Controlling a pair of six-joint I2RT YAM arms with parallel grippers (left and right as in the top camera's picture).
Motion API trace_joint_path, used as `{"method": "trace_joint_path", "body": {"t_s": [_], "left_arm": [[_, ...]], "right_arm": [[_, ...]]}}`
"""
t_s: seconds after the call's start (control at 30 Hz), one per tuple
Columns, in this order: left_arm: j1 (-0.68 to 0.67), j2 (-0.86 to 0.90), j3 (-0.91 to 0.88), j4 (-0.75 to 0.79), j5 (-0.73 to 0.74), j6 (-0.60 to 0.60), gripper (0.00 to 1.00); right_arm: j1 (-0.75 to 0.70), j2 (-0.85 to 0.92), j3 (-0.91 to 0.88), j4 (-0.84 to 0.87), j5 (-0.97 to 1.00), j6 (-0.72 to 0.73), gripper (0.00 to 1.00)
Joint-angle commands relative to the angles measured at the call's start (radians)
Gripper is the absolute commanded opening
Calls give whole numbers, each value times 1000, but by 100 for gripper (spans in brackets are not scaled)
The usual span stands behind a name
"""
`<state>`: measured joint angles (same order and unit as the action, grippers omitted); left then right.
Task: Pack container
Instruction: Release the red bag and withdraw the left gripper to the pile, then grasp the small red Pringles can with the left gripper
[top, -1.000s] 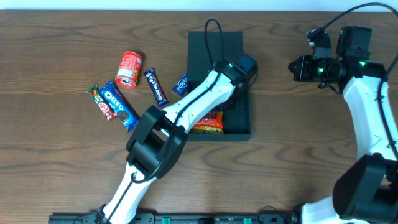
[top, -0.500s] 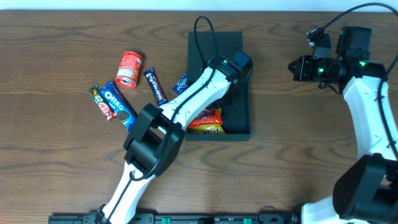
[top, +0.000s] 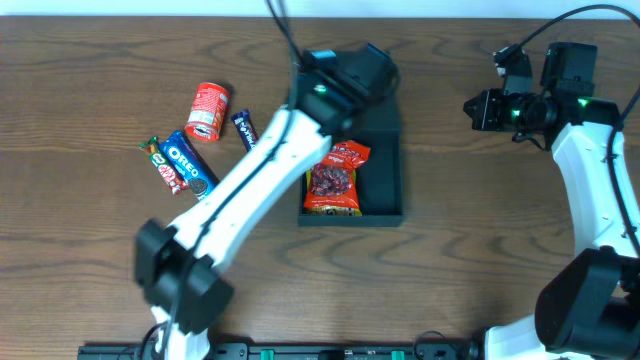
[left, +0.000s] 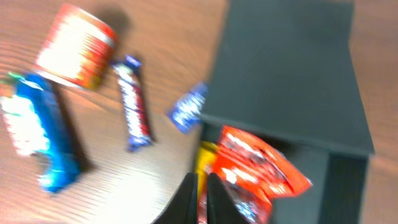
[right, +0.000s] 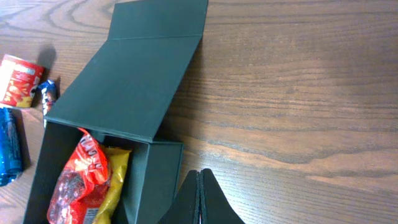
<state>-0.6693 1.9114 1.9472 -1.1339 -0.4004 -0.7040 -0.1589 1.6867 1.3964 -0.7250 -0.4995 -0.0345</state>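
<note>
Container (top: 388, 172) under left arm (top: 265, 165) stretched high, jaws nearly together.

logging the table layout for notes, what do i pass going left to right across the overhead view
green-and-red snack pack → oreo pack → dark blue bar → container → right tool; red can skipped, since it overlaps the oreo pack
</note>
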Motion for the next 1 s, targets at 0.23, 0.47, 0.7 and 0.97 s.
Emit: {"method": "trace_joint_path", "body": {"t_s": [0.23,0.47,0.7,0.97], "left_arm": [[285,9,-10,8,50,414,58],[530,91,-10,123,224,649,98],[657,204,-10,212,440,900,95],[655,288,-10,237,519,962,95]], "right_arm": [[-6,-9,16,2,-2,-27,1],[-3,-9,16,-12,-6,-26,2],[0,-9,15,-12,-6,-10,1],[0,-9,15,-12,-5,-3,2]]}}
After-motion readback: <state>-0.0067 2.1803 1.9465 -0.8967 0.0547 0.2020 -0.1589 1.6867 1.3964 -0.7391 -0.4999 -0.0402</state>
